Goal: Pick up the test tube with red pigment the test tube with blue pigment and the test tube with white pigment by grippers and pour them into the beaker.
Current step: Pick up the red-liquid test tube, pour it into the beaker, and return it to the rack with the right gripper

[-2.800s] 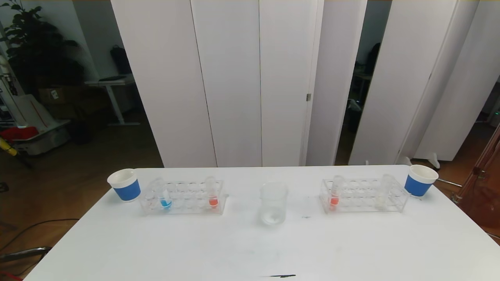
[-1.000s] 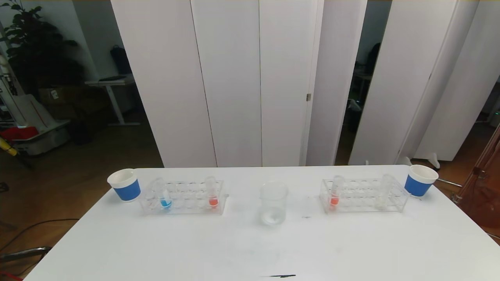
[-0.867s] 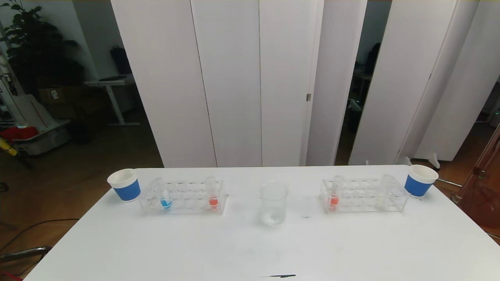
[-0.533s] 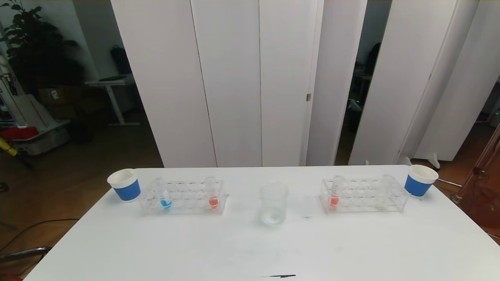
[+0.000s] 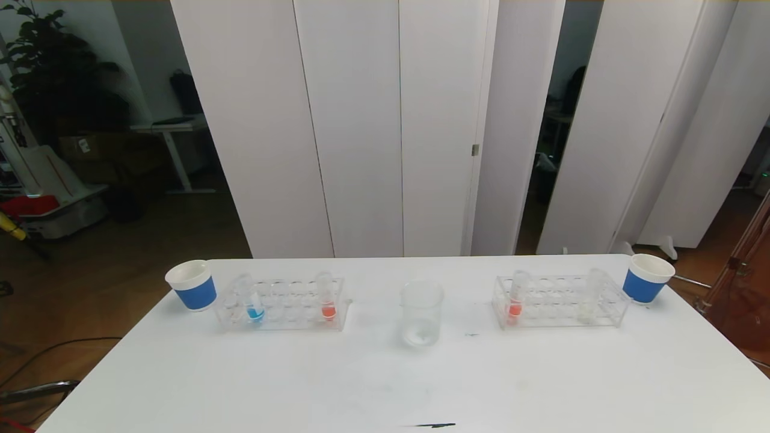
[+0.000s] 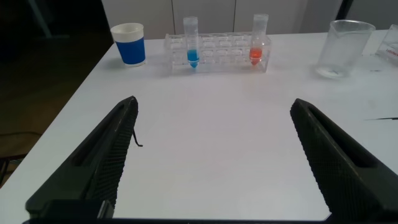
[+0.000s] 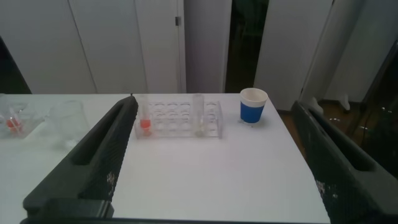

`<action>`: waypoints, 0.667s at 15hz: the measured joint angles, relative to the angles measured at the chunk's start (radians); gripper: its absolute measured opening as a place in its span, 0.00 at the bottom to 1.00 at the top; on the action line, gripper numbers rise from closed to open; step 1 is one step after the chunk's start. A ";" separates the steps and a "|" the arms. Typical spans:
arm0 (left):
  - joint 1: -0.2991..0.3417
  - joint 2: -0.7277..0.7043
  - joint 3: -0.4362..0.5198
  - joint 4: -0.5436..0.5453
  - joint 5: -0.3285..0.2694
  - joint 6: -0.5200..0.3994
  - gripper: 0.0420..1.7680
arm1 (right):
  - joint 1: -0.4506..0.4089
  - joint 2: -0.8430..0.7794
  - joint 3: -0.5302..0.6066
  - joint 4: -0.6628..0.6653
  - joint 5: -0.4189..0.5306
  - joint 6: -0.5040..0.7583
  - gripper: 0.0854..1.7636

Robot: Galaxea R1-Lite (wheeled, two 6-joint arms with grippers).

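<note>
The clear beaker stands at the table's middle; it also shows in the left wrist view. The left rack holds the blue-pigment tube and a red-pigment tube. The right rack holds another red-pigment tube and the white-pigment tube. My left gripper is open and empty over the near table, well short of its rack. My right gripper is open and empty, short of the right rack. Neither gripper shows in the head view.
A blue-banded paper cup stands left of the left rack, another right of the right rack. A small dark mark lies near the table's front edge. White panels stand behind the table.
</note>
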 joint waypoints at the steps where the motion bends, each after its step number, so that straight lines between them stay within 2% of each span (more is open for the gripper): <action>1: 0.000 0.000 0.000 0.000 0.000 0.000 0.99 | -0.001 0.071 -0.025 -0.043 -0.001 0.003 0.99; 7: 0.000 0.000 0.000 0.000 0.000 0.000 0.99 | 0.004 0.493 -0.097 -0.325 -0.009 0.041 0.99; 8: 0.000 0.000 0.000 0.000 0.000 0.000 0.99 | 0.019 0.549 -0.100 -0.352 -0.026 0.049 0.99; 10: 0.000 0.000 0.000 0.000 0.000 0.000 0.99 | 0.081 0.657 -0.103 -0.406 -0.118 0.067 0.99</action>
